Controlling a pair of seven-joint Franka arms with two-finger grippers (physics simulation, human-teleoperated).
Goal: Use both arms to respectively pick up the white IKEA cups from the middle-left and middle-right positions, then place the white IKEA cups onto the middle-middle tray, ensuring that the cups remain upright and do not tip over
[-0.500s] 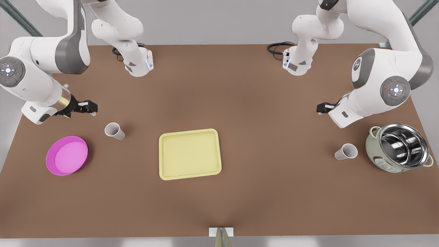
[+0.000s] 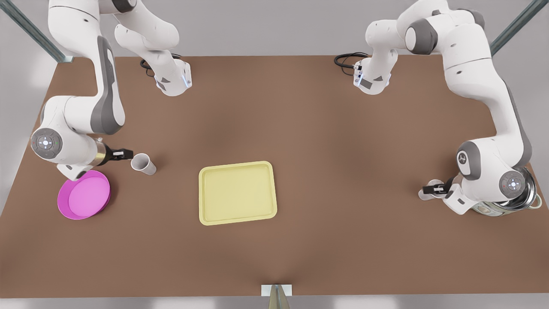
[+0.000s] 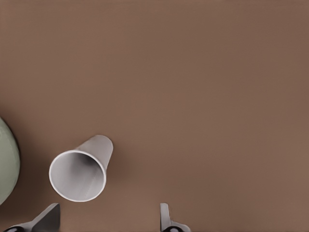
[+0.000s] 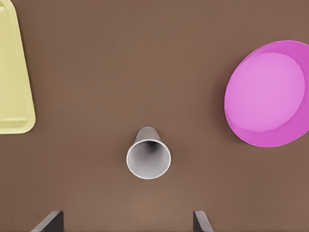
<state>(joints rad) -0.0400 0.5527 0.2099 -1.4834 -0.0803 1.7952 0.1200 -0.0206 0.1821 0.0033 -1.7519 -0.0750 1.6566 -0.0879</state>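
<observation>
Left gripper (image 2: 429, 189) wide open over the cup (image 3: 79, 171) beside the pot (image 3: 7, 162). Right gripper (image 2: 124, 153) wide open by the cup (image 4: 148, 157) near the plate (image 4: 268, 94). Tray (image 2: 237, 192) holds nothing; neither cup grasped yet.

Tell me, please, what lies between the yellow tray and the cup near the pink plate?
Nothing: in the front view only bare brown table separates the tray from that cup. The right wrist view shows the same bare stretch.
</observation>
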